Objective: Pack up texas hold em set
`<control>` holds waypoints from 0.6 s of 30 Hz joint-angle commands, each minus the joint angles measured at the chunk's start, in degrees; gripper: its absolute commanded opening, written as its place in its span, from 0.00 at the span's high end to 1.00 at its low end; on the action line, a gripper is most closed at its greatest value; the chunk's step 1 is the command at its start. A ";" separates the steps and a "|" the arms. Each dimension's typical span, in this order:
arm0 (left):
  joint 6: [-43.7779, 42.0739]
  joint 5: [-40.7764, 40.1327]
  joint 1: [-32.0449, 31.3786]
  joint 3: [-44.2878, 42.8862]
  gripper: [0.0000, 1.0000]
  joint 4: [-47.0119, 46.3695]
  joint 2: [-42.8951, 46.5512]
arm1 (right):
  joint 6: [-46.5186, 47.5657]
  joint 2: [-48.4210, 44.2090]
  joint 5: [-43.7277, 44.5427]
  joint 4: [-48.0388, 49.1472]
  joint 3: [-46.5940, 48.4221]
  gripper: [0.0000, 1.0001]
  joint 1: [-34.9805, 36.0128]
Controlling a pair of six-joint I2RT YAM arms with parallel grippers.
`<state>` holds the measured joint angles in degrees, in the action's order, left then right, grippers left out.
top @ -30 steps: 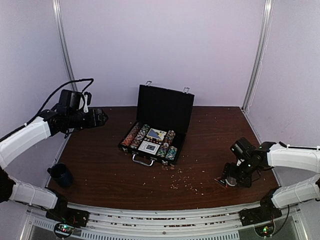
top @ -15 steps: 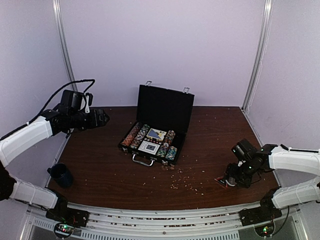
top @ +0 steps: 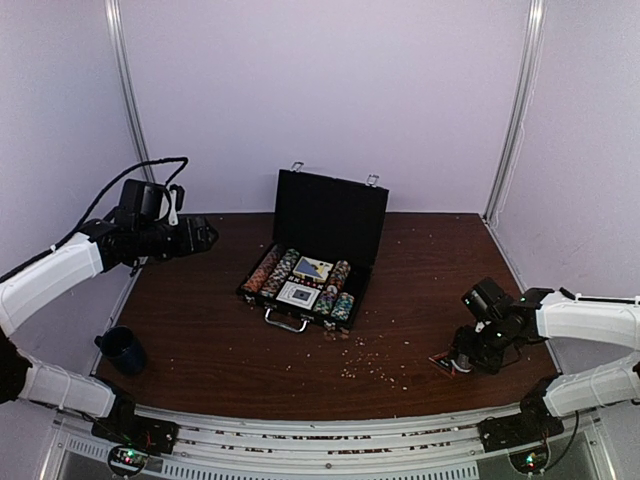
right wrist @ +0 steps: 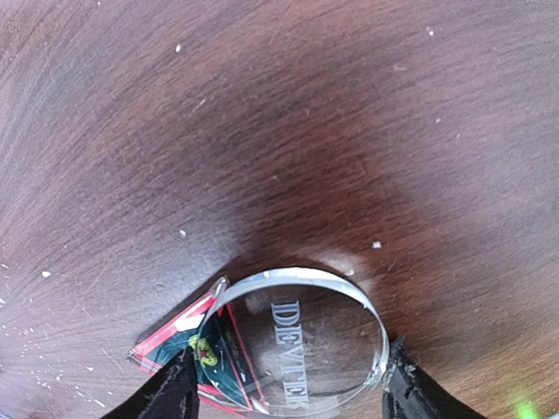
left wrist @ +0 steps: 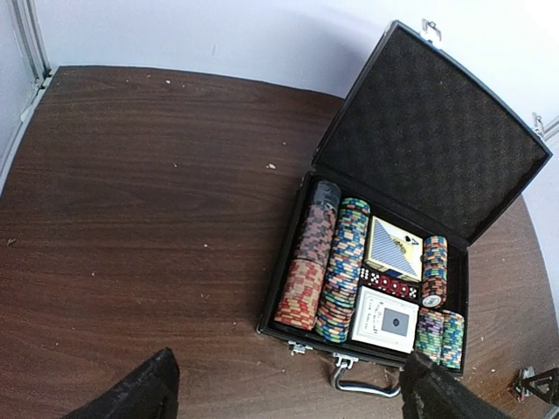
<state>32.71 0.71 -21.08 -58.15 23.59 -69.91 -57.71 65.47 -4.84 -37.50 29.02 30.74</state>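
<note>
From above, the black case (top: 315,270) sits open mid-table (top: 220,350), lid upright, handle toward the arms. The left gripper (top: 205,235) hangs high over the table's left side. The right gripper (top: 458,362) is down at the tabletop on the right, well apart from the case. A dark mug (top: 122,350) stands near the left edge, and crumbs (top: 365,365) are scattered in front of the case.

The left wrist view shows its fingers (left wrist: 140,393) spread wide with nothing between them. Beyond them, the case holds poker chip rows (left wrist: 336,271), red dice (left wrist: 389,286) and a white card deck box (left wrist: 382,319) (its print is too small to read).

In the right wrist view a clear round dealer button (right wrist: 297,349), engraved "DEALER", lies on the wood, partly over a red-edged slip (right wrist: 170,340). The fingers (right wrist: 175,393) stand at its rim on both sides. Whether they pinch it, I cannot tell.
</note>
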 commanded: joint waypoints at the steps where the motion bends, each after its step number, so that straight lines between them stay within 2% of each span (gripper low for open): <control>1: 0.38 0.63 0.00 0.75 0.10 -2.39 1.86 | 0.94 1.44 2.12 0.66 -1.68 0.31 -0.12; 18: 0.39 0.08 -0.01 0.47 0.09 -1.72 2.58 | 3.59 0.80 5.08 -1.01 1.33 0.44 -0.07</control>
<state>32.73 0.86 -21.08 -57.54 23.64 -68.77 -55.64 66.08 -2.74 -36.58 29.15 30.74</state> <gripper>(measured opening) 0.904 0.611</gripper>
